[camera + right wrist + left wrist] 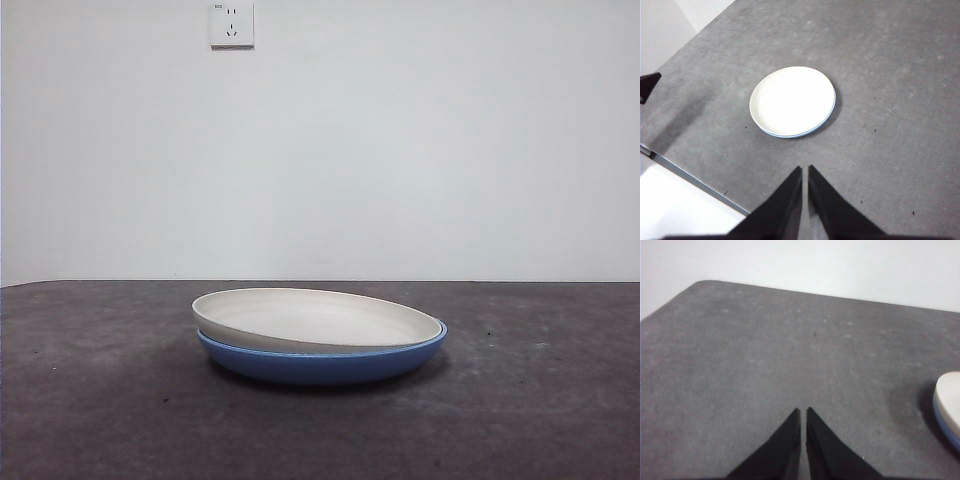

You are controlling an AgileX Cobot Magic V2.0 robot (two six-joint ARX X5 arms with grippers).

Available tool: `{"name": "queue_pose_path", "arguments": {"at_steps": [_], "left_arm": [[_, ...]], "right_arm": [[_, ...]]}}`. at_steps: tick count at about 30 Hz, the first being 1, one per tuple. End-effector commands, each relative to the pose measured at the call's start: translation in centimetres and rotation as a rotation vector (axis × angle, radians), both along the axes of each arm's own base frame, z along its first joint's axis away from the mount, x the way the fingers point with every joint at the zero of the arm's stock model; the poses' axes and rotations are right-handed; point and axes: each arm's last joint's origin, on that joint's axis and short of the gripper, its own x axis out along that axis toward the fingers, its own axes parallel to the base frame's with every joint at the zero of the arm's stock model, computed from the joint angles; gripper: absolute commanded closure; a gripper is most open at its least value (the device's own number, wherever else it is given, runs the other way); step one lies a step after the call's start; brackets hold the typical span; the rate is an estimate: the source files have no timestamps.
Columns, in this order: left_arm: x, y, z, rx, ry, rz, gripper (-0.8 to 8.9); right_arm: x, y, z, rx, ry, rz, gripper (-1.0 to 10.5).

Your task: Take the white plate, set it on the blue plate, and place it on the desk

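The white plate (315,317) sits nested in the blue plate (320,362), slightly tilted, on the desk (100,400) near the middle. From above in the right wrist view the white plate (791,100) covers the blue plate (826,118), which shows only as a thin rim. My right gripper (804,170) is shut and empty, high above the desk and apart from the plates. My left gripper (803,411) is shut and empty over bare desk; the stacked plates' edge (949,402) shows at the side of its view.
A white wall with a power socket (231,23) stands behind the desk. The desk's edge (695,182) shows in the right wrist view, with pale floor beyond. A black tip of the other arm (647,85) shows at that view's side.
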Motion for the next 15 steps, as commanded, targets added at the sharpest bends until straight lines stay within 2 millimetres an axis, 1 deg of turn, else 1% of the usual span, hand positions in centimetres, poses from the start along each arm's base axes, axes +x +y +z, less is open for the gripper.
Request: {"name": "queue_pose_path", "arguments": {"at_steps": [1,6,15], "left_arm": [[0.1,0.0,-0.8,-0.009,0.002,0.005,7.94],[0.3,0.0,-2.3,-0.004,0.049,0.009,7.94],[0.4,0.0,-2.4,0.002,0.044,0.006,7.94]], "right_arm": [[0.0,0.0,0.3,0.015,-0.009,0.001,9.3],[0.0,0.0,0.3,0.015,-0.009,0.001,9.3],[0.0,0.0,0.3,0.015,-0.009,0.001,9.3]]}}
